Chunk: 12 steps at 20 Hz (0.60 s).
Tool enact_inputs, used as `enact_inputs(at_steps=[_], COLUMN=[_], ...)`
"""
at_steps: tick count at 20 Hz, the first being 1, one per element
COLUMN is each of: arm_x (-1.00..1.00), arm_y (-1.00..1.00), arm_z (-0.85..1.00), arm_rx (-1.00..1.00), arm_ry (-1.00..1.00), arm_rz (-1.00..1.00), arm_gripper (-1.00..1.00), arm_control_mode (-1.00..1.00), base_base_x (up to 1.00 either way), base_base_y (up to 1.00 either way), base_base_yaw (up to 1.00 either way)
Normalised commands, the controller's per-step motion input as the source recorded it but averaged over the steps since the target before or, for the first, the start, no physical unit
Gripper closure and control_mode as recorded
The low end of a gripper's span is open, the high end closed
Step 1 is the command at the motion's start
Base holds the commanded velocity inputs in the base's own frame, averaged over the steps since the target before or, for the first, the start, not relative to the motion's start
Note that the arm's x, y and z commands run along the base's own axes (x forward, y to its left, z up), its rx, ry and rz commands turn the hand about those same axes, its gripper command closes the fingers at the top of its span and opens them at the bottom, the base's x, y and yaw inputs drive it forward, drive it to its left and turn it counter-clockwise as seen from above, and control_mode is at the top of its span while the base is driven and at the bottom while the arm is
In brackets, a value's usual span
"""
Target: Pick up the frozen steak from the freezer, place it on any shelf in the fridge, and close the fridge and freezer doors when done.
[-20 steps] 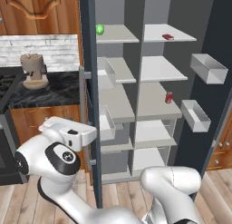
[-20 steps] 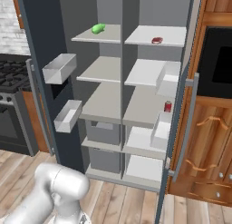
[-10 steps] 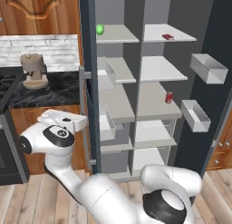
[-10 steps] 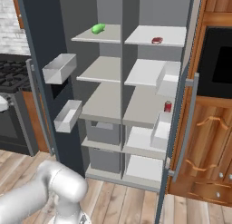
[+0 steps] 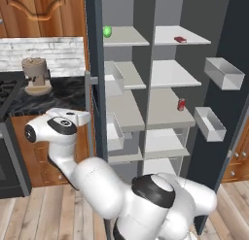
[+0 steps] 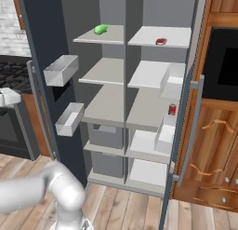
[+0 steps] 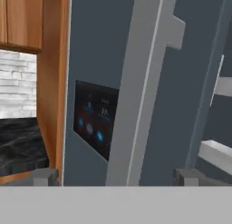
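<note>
From the left base view, the arm had swung left since a moment before, toward the freezer door (image 5: 93, 88); the steak (image 5: 180, 39) lay on the fridge's top shelf, so closing remained. From the right, a flat red slab on pale shelving. The hand view showed the tool (image 7: 116, 175) spread, empty, before the smooth grey handle (image 7: 140, 91).

The frozen steak (image 5: 180, 39) lies on the top shelf of the fridge (image 5: 175, 88), to the right of the freezer (image 5: 121, 88). A round item (image 5: 107, 31) sits on the freezer's top shelf, and a can (image 5: 181, 104) stands lower down in the fridge. The gripper (image 7: 116, 177) is just in front of the freezer door handle (image 7: 140, 96), with the panel (image 7: 96, 119) to its left
</note>
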Motion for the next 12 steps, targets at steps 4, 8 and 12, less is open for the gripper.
enact_inputs(at_steps=[4,8,12], arm_x=[0.80,0.47,0.24], arm_y=[0.00,-0.38,-0.98], arm_z=[-0.14,-0.03,-0.01], arm_rx=[-0.01,0.00,0.00], arm_ry=[0.11,0.08,0.00], arm_rz=[0.00,0.00,0.00], arm_gripper=[-1.00,-1.00,-1.00], arm_control_mode=[-1.00,-1.00,-1.00], base_base_x=[0.00,0.00,0.00], base_base_y=[0.00,0.00,0.00], base_base_yaw=[0.00,0.00,0.00])
